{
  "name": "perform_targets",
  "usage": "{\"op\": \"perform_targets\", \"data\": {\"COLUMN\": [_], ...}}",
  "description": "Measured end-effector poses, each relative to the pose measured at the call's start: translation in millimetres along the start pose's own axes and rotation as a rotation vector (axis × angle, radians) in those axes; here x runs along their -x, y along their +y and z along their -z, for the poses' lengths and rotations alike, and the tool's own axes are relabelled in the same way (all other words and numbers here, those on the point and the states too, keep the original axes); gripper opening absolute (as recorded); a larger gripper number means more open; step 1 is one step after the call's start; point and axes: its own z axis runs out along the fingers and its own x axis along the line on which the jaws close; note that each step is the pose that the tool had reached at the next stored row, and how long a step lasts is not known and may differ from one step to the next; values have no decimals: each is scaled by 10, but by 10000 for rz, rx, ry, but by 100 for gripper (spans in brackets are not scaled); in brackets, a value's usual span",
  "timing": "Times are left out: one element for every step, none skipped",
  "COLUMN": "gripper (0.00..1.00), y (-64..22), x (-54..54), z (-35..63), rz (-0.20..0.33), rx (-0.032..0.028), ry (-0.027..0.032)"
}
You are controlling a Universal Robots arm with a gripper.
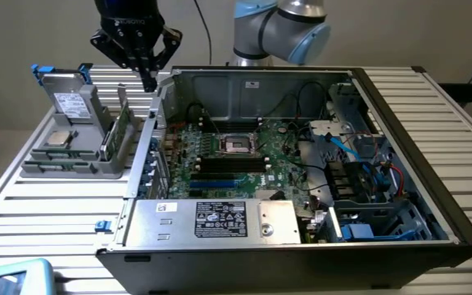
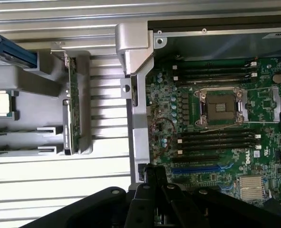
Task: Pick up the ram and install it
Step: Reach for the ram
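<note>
Hovering closed and empty at one o'clock of the ram (image 1: 123, 129), your gripper (image 1: 148, 82) should open and centre squarely over its thin edge.

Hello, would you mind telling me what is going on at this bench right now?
A robot arm's gripper hangs shut and empty over the edge of an open computer case, close to a grey parts holder. The ram stands on edge in that holder, not yet picked up. The memory slots on the motherboard look empty.
</note>
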Motion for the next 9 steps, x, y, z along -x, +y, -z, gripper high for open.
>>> {"op": "perform_targets", "data": {"gripper": [11,11,11,11,11,11,11,11,11], "y": [-3,-6,-9,-13,-16,-19,-22,-26,-29], "x": [-42,-86,-131,-175,-220,-268,-313,-359,-404], "z": [0,0,1,1,2,2,1,1,1], "rz": [-1,-1,1,0,0,-1,0,1,1], "rx": [1,1,1,0,0,0,0,0,1], "ry": [0,0,1,1,2,2,1,1,1]}}
